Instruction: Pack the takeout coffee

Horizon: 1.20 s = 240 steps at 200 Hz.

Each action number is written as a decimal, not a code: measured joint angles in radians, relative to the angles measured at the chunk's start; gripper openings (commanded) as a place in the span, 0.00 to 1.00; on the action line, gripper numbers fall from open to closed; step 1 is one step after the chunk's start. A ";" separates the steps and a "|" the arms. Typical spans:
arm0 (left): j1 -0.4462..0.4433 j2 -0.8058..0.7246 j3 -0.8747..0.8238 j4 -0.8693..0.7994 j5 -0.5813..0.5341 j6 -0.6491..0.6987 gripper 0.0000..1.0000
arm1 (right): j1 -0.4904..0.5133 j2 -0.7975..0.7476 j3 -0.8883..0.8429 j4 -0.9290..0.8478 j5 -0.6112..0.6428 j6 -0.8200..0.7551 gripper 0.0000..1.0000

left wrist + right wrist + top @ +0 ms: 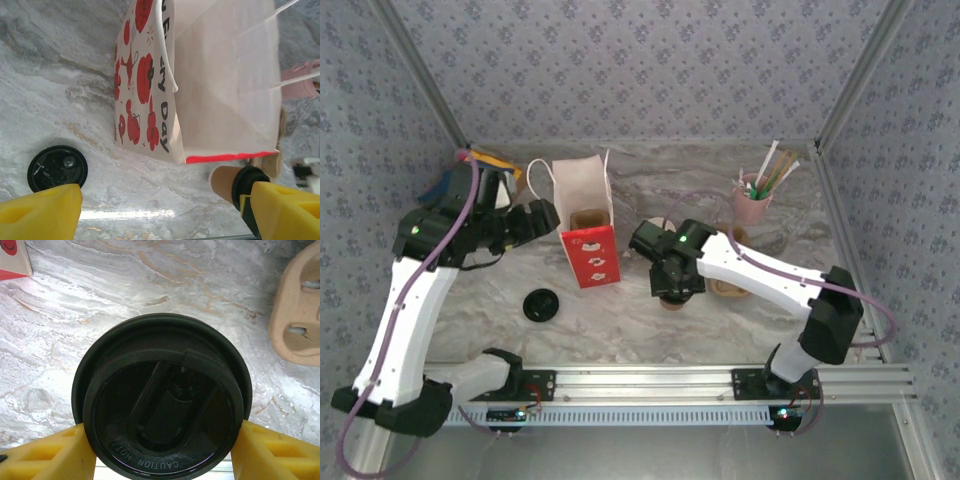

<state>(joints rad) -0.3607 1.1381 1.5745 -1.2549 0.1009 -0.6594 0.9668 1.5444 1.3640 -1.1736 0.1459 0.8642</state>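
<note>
Black-lidded takeout coffee (pixel 162 405) upright

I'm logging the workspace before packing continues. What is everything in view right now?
takeout coffee: one, brown cup with black lid, right of the bag, at the right gripper
loose lid: one, black, on the table near-left of the bag
paper bag: one, white and red, standing mid-table
brown cup-like shape: one, inside the bag, unclear
cup carrier: one, tan, right of the coffee
cup of straws: one, pink, back right
mixed items: yellow and blue, back left corner, unidentifiable
table: one, grey marble
left gripper: one, yellow fingers, open, beside the bag
right gripper: one, yellow fingers, part open at the coffee's lid
</note>
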 measured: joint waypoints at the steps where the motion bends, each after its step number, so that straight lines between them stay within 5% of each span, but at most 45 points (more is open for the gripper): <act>1: -0.003 0.005 0.000 0.000 0.000 -0.001 0.86 | -0.001 -0.002 -0.002 0.000 0.000 -0.002 0.65; 51: -0.097 0.181 0.008 0.026 -0.043 -0.030 0.73 | -0.050 -0.136 -0.125 0.015 -0.010 -0.074 0.65; 131: -0.180 0.234 -0.008 0.058 -0.093 -0.069 0.16 | -0.108 -0.222 -0.257 0.035 -0.040 -0.140 0.65; 240: -0.429 0.122 -0.093 0.079 -0.127 -0.273 0.10 | -0.138 -0.236 -0.313 0.071 -0.092 -0.228 0.66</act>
<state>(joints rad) -0.7895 1.2606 1.4815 -1.1763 -0.0261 -0.9321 0.8284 1.3087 1.0508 -1.1030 0.0540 0.6365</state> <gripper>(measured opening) 0.100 0.661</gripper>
